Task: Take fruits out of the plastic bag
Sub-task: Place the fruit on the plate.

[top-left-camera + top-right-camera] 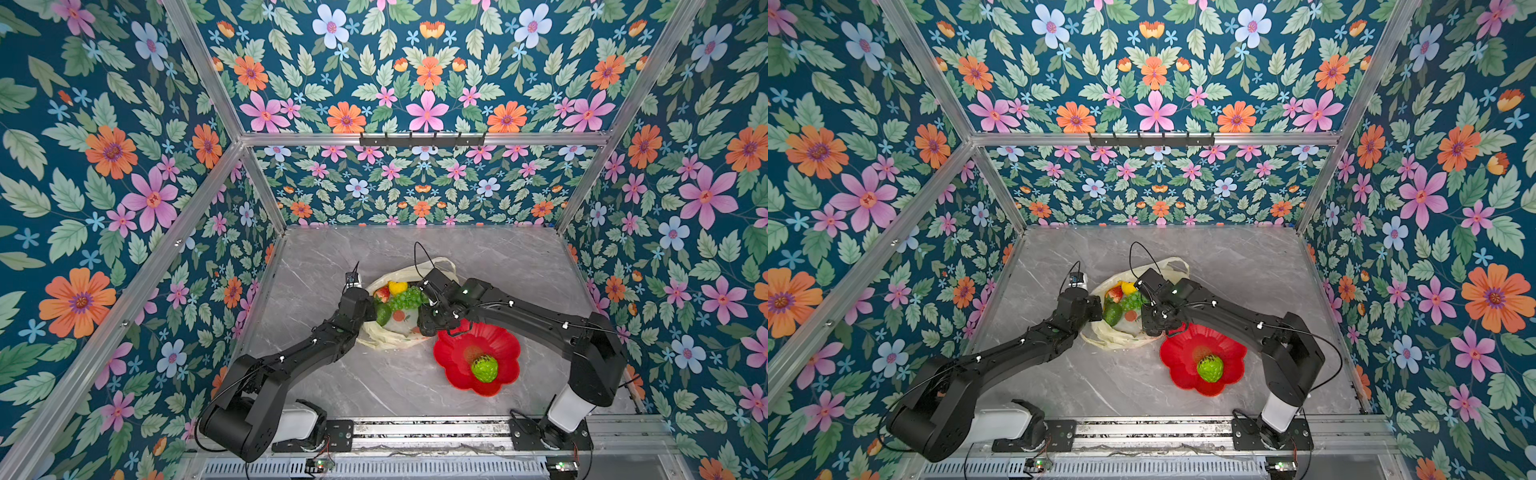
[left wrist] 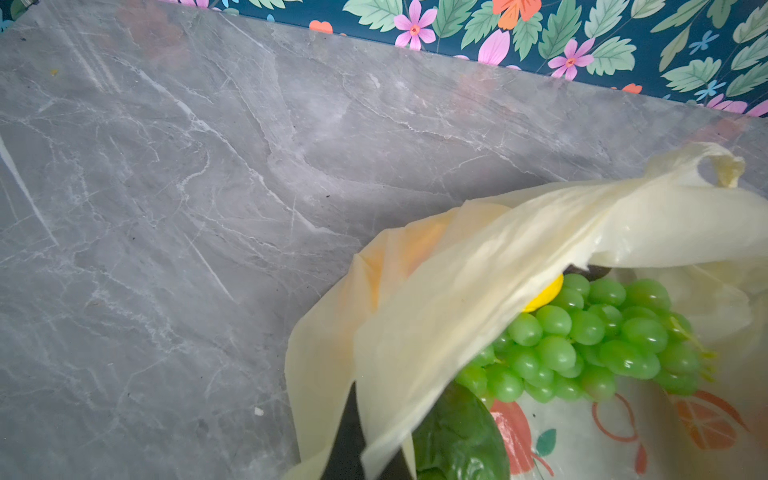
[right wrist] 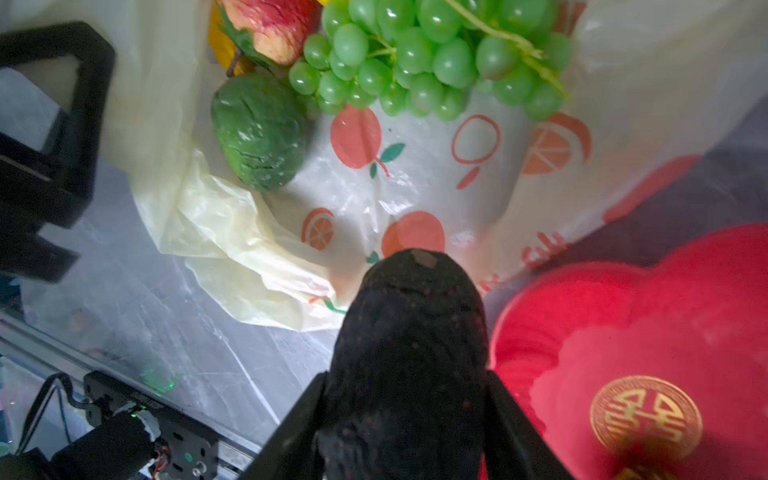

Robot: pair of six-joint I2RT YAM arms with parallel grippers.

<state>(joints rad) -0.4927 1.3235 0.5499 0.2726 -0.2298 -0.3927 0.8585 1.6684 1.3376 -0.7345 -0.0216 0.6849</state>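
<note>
Grey marble-look bench [image 1: 374,390] inside a booth. The walls are dark teal floral wallpaper [image 1: 424,75], with aluminium frame bars [image 1: 291,138] along the edges and a black hook rail [image 1: 422,141] on the back bar. A thin pale yellow plastic bag with orange-red fruit prints [image 1: 388,338] lies mid-bench, mouth open. Inside it are a green grape bunch [image 1: 409,298], a red fruit [image 1: 382,294], a yellow fruit [image 1: 397,286] and a dark green avocado [image 1: 383,314]. The left jaws are clenched on the bag's rim film, and the wrist view shows the film lifted over the grapes. The right jaws grasp a near-black avocado [image 3: 411,332] over the bag's near edge, just beside a red flower-shaped plastic dish [image 1: 509,357]. The dish sits on the bench right beside the bag, with a bumpy bright green fruit [image 1: 485,368] in its middle.
</note>
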